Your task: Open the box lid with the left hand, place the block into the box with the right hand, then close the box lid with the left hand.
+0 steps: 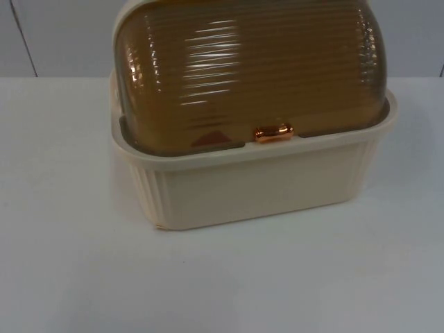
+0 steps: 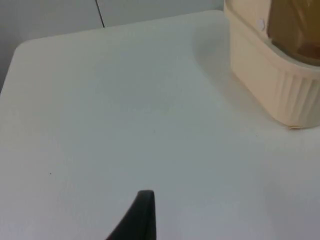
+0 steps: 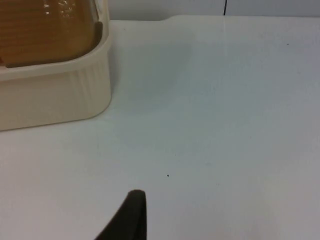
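Box (image 1: pixel 257 187) is sitting on the white tabletop (image 1: pixel 69 263), cream ribbed body, front wall facing the top camera. Amber see-through ribbed lid (image 1: pixel 250 69) is lying down over the box, domed, its front edge resting inside the rim. Copper handle (image 1: pixel 272 132) is sitting at the lid's front edge, about mid-width. A reddish shape (image 1: pixel 208 137) is showing through the lid just beside the handle, inside the box; can't tell what it is. Grey partition wall (image 1: pixel 41 35) is standing behind the box.

Left pincer (image 2: pixel 142 220) is hovering over bare tabletop, well apart from the box's corner; one black fingertip showing, so can't tell whether it's spread or pressed together. Right pincer (image 3: pixel 127 217) is hovering over bare tabletop on the box's other side, also well apart from it; same story, state can't be told.
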`<state>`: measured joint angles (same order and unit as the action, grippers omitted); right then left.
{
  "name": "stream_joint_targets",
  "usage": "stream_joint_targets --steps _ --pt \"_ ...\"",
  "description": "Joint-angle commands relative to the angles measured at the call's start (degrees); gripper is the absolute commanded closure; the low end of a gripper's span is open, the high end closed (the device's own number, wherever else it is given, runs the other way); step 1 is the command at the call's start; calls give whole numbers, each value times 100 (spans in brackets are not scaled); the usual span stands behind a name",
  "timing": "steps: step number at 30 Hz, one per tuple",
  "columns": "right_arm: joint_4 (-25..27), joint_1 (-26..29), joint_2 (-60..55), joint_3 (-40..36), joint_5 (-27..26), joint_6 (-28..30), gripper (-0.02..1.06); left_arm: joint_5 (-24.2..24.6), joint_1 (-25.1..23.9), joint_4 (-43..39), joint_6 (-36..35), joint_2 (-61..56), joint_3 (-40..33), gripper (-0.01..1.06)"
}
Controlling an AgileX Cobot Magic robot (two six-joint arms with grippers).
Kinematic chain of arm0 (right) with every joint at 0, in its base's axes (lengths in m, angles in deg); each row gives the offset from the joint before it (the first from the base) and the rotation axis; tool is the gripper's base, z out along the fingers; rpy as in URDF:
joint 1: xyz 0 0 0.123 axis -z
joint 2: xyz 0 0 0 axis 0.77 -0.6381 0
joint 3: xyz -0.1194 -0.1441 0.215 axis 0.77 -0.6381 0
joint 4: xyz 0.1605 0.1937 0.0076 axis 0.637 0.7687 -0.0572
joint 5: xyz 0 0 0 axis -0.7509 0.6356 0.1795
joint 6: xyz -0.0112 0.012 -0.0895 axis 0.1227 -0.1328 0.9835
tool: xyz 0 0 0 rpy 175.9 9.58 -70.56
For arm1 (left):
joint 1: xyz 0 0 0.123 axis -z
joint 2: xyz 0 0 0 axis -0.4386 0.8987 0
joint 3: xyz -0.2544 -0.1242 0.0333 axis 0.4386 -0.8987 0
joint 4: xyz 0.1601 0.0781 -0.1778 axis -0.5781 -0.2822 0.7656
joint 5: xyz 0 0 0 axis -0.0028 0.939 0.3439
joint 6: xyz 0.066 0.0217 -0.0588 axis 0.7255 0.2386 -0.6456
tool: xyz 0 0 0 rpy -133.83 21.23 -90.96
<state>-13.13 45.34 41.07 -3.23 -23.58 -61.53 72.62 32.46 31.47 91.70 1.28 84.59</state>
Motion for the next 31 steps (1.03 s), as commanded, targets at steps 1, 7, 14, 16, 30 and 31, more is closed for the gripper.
stream_joint_targets --steps 1,7,14,16,30,31 --pt "-16 -22 11 -19 -8 37 0 14 38 -38 -100 -20 -21 0" --pt "-6 -22 11 -19 -5 47 0 14 38 -38 -100 -20 -21 0" --pt "8 -22 11 -19 -5 47 0 14 38 -38 -100 -20 -21 0" --pt "9 -22 11 -19 -5 33 0 14 38 -4 -98 -20 -21 0" --pt "34 -22 11 -19 -5 32 0 14 -64 -5 -98 -20 -21 0" --pt "34 -22 11 -19 -5 32 0 14 -151 -16 -98 -20 -21 0"
